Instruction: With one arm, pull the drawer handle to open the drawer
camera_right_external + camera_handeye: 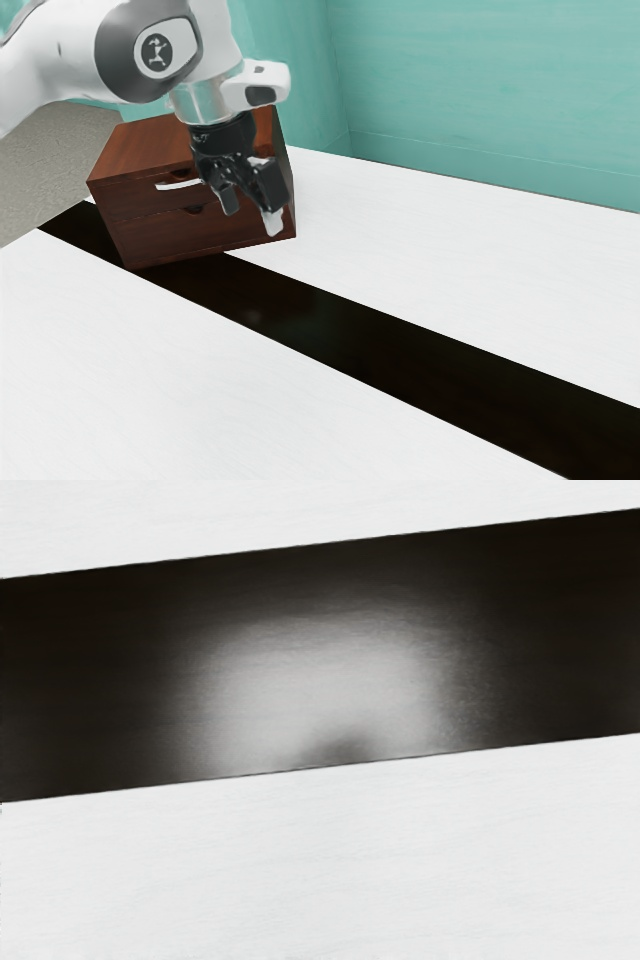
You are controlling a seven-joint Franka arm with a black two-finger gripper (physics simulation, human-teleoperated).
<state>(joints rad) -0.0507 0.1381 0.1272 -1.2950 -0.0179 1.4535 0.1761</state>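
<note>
Dark reddish wood is forming the small drawer cabinet (150,150), which is sitting at about 10 o'clock in the exterior view on a white table (450,260). A glossy black stripe (400,360) is crossing the table, and the cabinet's base is resting on it. A teal wall (480,70) is running behind.

2 drawer fronts are facing the camera, carrying the upper handle (172,184) and the lower handle (192,210) (both fronts are looking flush with the box).

The gripper (252,212) is hanging at 3 o'clock of those handles, overlapping the cabinet's near corner. Its 2 fingers are spread apart, gripping nothing and staying apart from both handles.

In the wrist view the hand is looking down on the black stripe (100,660) between bands of white table (320,880).
</note>
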